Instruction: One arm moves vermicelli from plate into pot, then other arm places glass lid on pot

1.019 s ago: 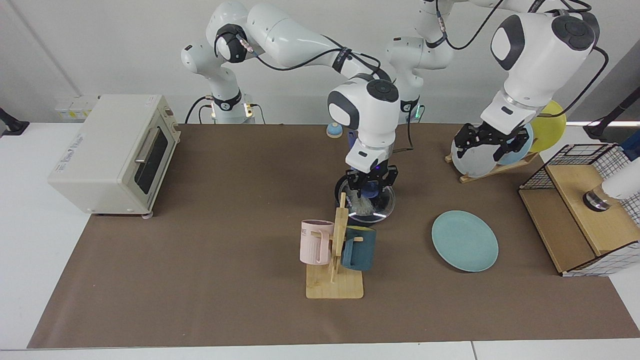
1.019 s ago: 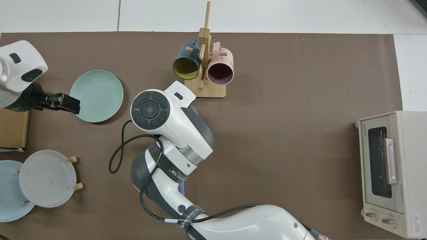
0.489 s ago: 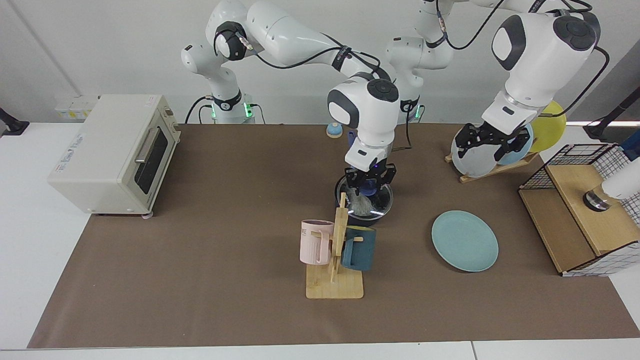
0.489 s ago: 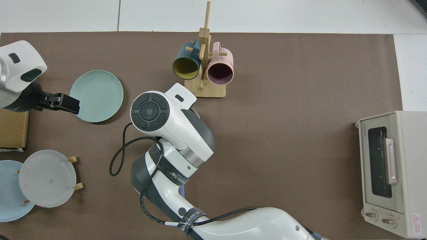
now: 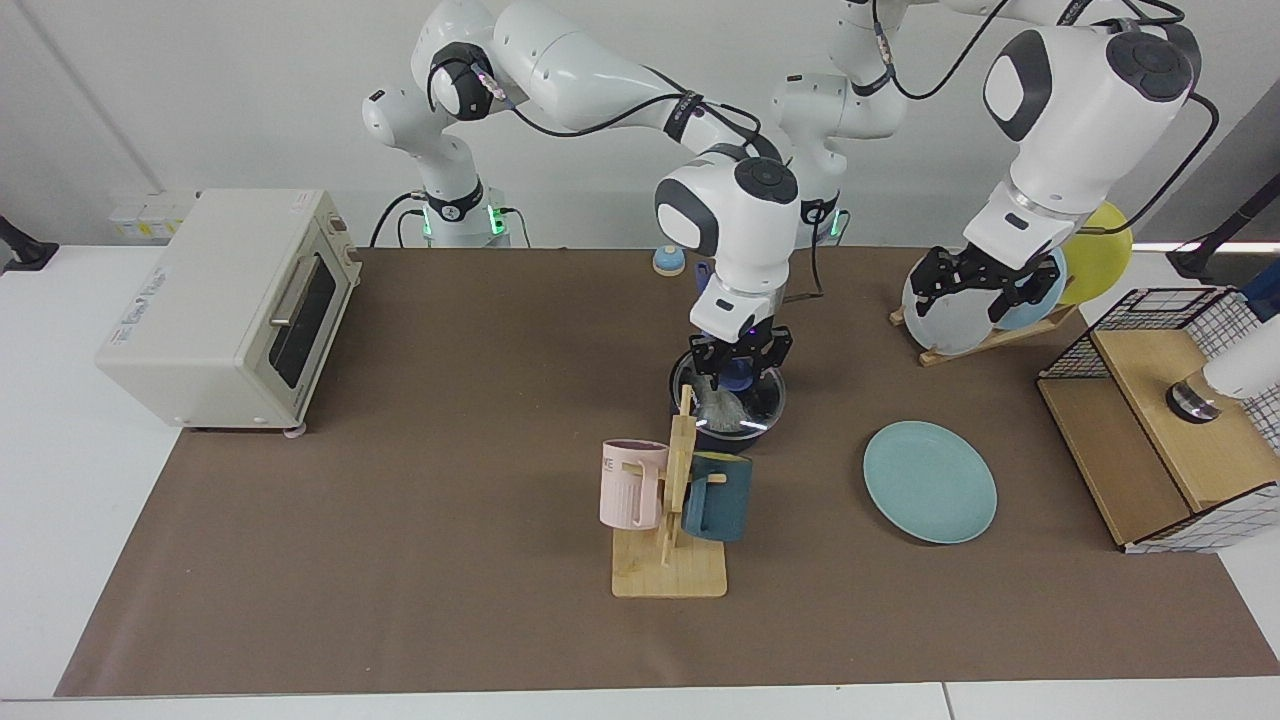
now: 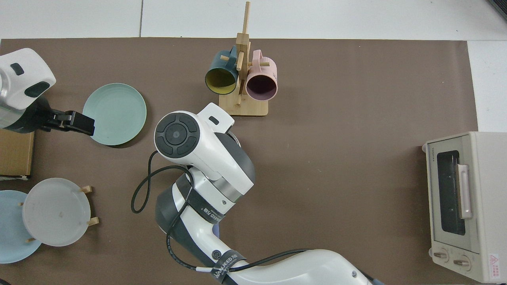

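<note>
Right gripper [image 5: 739, 362] pinching glass lid [image 5: 741, 403] knob, not yet seated on pot [image 5: 685, 392] rim, left gripper [image 5: 975, 285] spread, waiting nr plate [image 5: 930, 482].

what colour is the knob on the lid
Blue knob on the lid, seen best in the facing view.

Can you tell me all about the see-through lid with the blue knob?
The glass lid is round and clear, with a shiny metal rim and a blue knob in the middle. It is held off-centre over the dark pot, behind the mug rack. White vermicelli shows through the glass. The right gripper is right at the knob, fingers on either side of it. From above, the arm hides the lid.
</note>
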### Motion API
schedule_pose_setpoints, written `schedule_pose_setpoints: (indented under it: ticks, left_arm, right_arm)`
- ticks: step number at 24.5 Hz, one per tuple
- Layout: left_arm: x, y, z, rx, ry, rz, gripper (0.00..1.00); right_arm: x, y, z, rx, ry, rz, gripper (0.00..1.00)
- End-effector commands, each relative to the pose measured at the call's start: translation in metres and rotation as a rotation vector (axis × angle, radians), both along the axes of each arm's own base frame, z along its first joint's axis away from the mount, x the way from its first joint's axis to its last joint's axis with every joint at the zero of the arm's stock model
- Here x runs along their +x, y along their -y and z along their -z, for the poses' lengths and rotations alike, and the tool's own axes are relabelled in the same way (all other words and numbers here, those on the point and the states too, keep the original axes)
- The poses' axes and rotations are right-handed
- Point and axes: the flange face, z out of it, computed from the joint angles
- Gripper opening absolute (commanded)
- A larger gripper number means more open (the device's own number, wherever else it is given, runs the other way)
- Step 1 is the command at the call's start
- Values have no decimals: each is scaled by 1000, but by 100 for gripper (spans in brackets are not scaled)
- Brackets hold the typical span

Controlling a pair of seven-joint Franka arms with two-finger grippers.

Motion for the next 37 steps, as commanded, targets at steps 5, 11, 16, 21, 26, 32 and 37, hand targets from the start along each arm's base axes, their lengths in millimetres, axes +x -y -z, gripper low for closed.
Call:
schedule_pose_setpoints:
  ticks: [5, 11, 16, 21, 26, 32, 37]
  left_arm:
    - [-5, -2, 0, -10, -12, 2, 100]
    - [-5, -2, 0, -10, -12, 2, 100]
    - [-5, -2, 0, -10, -12, 2, 100]
    - [-5, -2, 0, -8, -12, 2, 100]
    - [-5, -2, 0, -10, -12, 2, 100]
    - [-6, -3, 1, -10, -14, 1, 100]
    - [-6, -2, 1, -10, -16, 2, 100]
  right_arm:
    - [-4, 4, -7, 18, 28, -34, 0]
    - [-4, 4, -6, 28, 36, -33, 0]
    - [-3, 3, -7, 31, 42, -33, 0]
    - [-4, 4, -4, 28, 38, -33, 0]
    - [-4, 4, -4, 26, 37, -35, 22]
    - [-6, 5, -7, 22, 31, -33, 99]
    - [-7, 12, -29, 29, 35, -16, 99]
